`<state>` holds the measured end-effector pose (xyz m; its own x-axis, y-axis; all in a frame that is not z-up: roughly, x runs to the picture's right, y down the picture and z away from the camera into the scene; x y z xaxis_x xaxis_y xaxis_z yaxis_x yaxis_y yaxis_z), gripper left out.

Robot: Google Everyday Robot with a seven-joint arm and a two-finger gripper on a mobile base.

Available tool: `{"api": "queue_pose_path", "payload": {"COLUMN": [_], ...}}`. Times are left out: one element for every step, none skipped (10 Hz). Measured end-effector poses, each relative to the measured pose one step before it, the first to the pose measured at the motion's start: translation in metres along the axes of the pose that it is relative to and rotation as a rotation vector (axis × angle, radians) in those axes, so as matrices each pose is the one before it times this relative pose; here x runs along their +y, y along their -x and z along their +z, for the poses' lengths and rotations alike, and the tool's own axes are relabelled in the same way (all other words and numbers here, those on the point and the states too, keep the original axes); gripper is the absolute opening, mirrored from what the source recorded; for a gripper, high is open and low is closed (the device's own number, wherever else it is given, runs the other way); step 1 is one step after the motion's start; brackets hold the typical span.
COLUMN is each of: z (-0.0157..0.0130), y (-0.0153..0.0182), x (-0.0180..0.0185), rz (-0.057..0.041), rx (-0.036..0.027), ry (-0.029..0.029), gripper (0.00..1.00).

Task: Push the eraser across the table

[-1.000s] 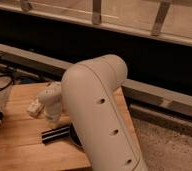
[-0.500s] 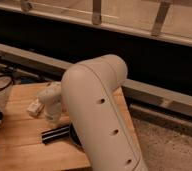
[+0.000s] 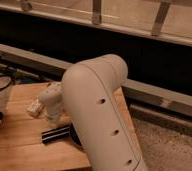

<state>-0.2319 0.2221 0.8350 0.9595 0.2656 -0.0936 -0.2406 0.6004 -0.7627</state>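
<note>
End effector: pale, at the arm's tip, hung over the left-middle of the surface; whether it was open or closed could not be told.
Eraser: black with pale stripes, lay on the surface just below and right of the end effector, its right end hidden by the arm.
Arm: bulky, cream, filled the foreground.
Surface: light-brown wooden planks.
</note>
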Motion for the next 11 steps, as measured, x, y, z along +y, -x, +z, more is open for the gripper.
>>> {"api": "queue_pose_path", "payload": {"z": [-0.00022,-0.00345,-0.00777,-0.01105,-0.00539,-0.00292,-0.00102,0.00376,0.00641,0.00825,0.00161], "y": [-0.00050,-0.00463,-0.00164,-0.00506,-0.00403,-0.00178,0.00085,-0.00292,0.00121,0.00355,0.00129], "x": [0.00068,0.00107,0.00223,0.00332,0.00173,0.00165,0.00234,-0.00069,0.00149,0.00460,0.00199], "rz": [0.00137,0.00267,0.00986,0.01375,0.00824,-0.00023,-0.00554,0.00469,-0.00408,-0.01122,0.00013], "rx": [0.00181,0.01285,-0.00516,-0.00320,-0.00303,-0.00300,-0.00639,0.01243,0.00965,0.01253,0.00605], "ry": [-0.00115,-0.02059,-0.01818,-0.02095,-0.01618,-0.00427,0.02211,0.01576,0.00880,0.00848,0.00448], "gripper": [0.00,0.00,0.00,0.00,0.00,0.00,0.00,0.00,0.00,0.00,0.00]}}
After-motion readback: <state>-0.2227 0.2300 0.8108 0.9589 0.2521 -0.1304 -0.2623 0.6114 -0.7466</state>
